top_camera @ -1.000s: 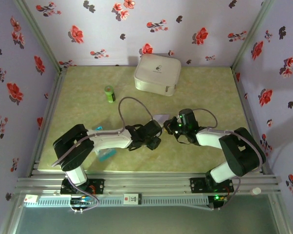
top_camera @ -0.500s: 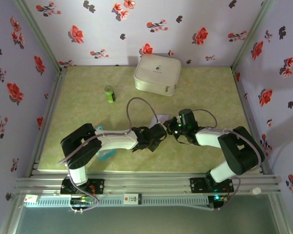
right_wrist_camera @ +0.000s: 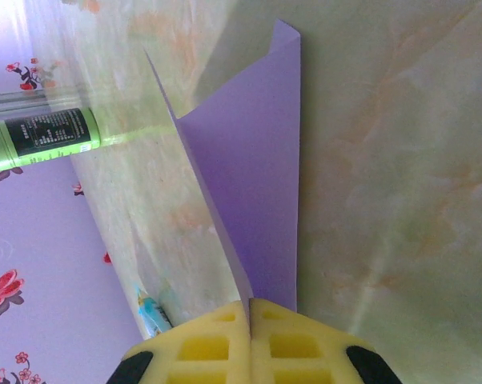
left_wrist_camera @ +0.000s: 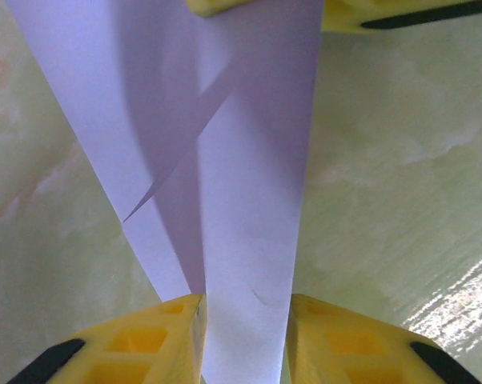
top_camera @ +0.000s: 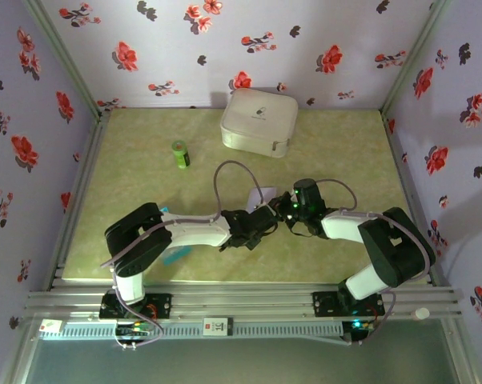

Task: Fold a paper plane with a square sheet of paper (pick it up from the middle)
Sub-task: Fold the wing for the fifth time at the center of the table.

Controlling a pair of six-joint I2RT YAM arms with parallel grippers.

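**Item: lavender sheet (right_wrist_camera: 253, 184), part-folded.** We found it near the middle of the worktop (top_camera: 337, 160), a little toward the near edge, strung between the two grippers. It had been folded to a long, narrow, tapering shape. One loose layer edge slanted across its face in the left wrist view.

**Item: right gripper (right_wrist_camera: 249, 306).** We recorded its jaws closed tight, pinching one long edge of the sheet, toward its wider part. The rest of the sheet ran away from it just over the worktop.

**Item: left gripper (left_wrist_camera: 245, 304).** Its jaws stood part open, astride the narrow stretch of the sheet. The yellow fingers (left_wrist_camera: 145, 344) met the paper's two long edges. We could not confirm a firm hold.

**Other items.**
- A white case (top_camera: 259, 120) sat at the far edge.
- A green bottle (top_camera: 181, 154) stood toward the far-left corner.
- A blue-and-white packet (top_camera: 174, 254) lay near the near edge, beside the left arm.

**Handling note.** We judged the step in hand to be taking hold of the fold with the left gripper.
- Thin paper buckles easily, so the closing would go best slow and square to the long edges.
- The right pinch should hold as the anchor, keeping the sheet taut but not pulled.
- The slanted flap needed to lie flush first, or a crooked crease might set.
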